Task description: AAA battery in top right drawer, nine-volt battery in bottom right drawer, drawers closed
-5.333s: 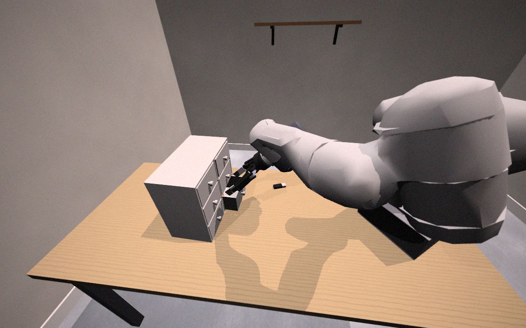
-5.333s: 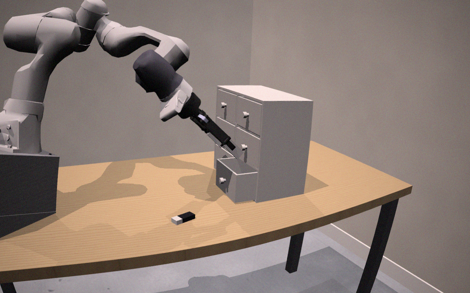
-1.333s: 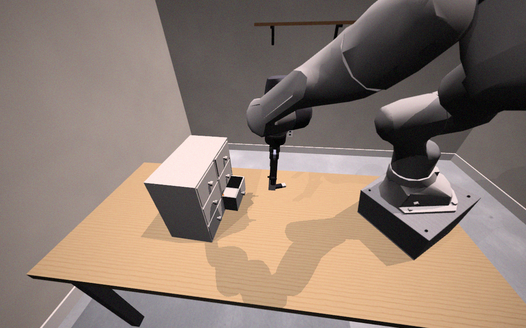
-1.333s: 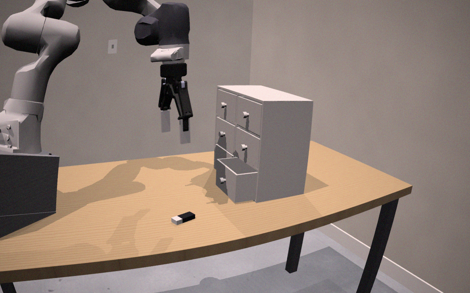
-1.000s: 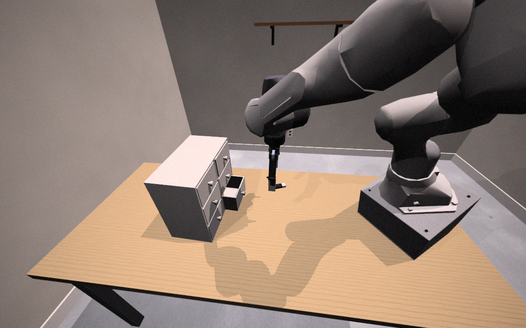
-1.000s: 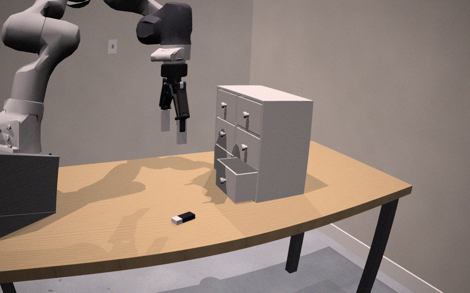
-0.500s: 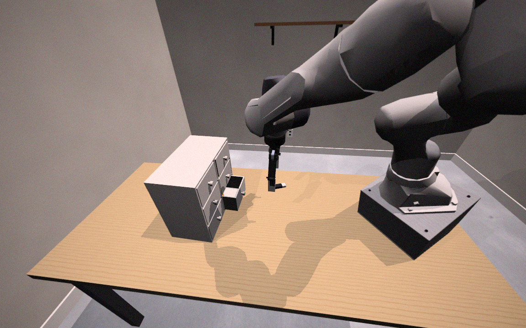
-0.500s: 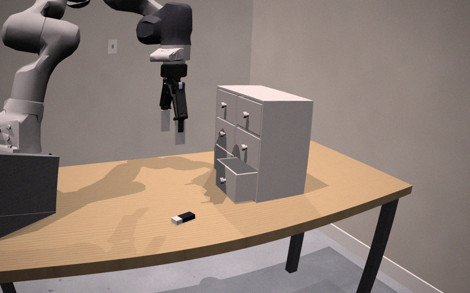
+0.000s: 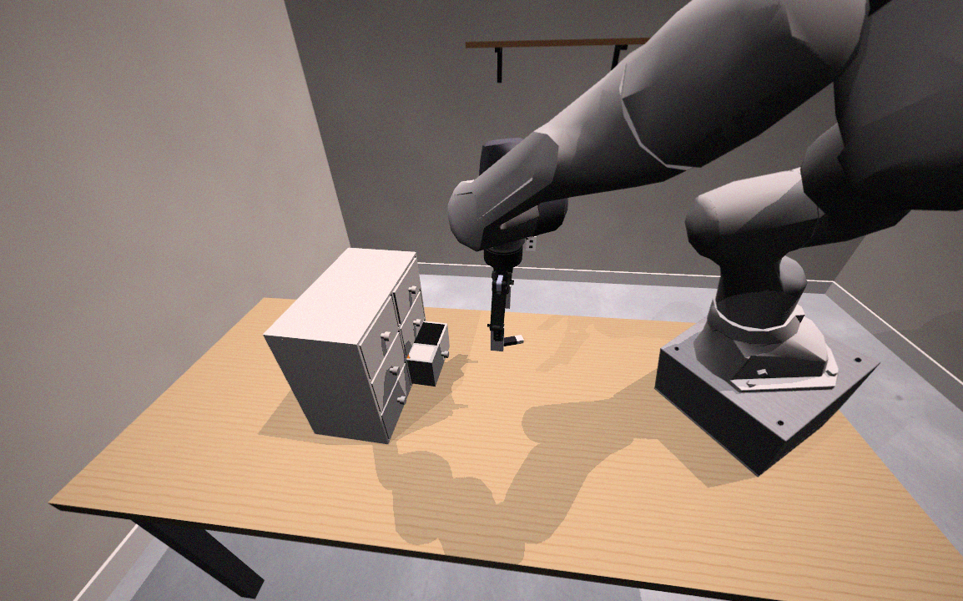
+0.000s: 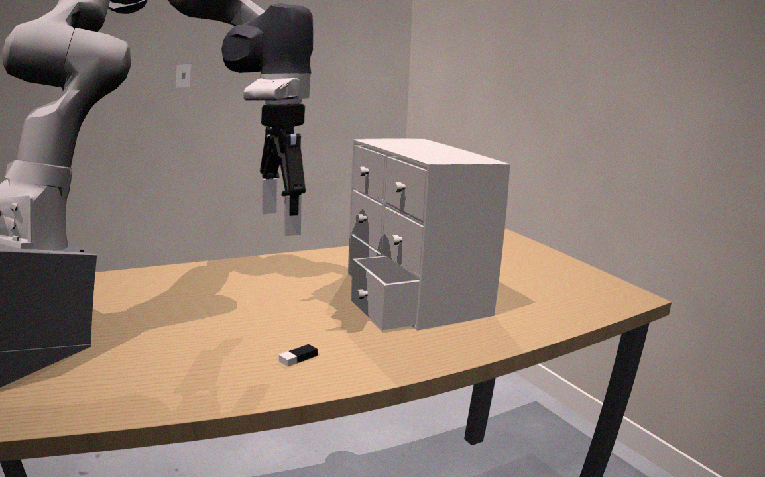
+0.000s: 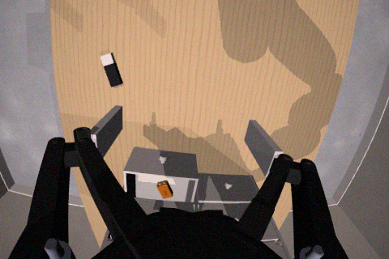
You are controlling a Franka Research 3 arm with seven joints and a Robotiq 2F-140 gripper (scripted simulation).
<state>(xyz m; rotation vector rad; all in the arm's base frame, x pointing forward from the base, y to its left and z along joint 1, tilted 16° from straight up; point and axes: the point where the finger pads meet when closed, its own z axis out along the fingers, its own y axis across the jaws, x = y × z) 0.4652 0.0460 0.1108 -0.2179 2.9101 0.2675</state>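
Orange nine-volt battery (image 9: 408, 357) (image 11: 164, 189) lay inside the pulled-out bottom right drawer (image 9: 423, 371) (image 10: 400, 303) (image 11: 147, 162), surely because it belonged there, while the gripper (image 9: 502, 321) (image 10: 280, 222) (image 11: 185, 124) hung nearby, fingers apart and holding nothing, and the AAA battery was nowhere visible.

The top view looked down from high on the left of the chest (image 9: 343, 295) (image 10: 462, 225) (image 11: 239, 188). The exterior view looked across from its right, lower down. Both saw its front. The wrist view, closest, looked down before it.
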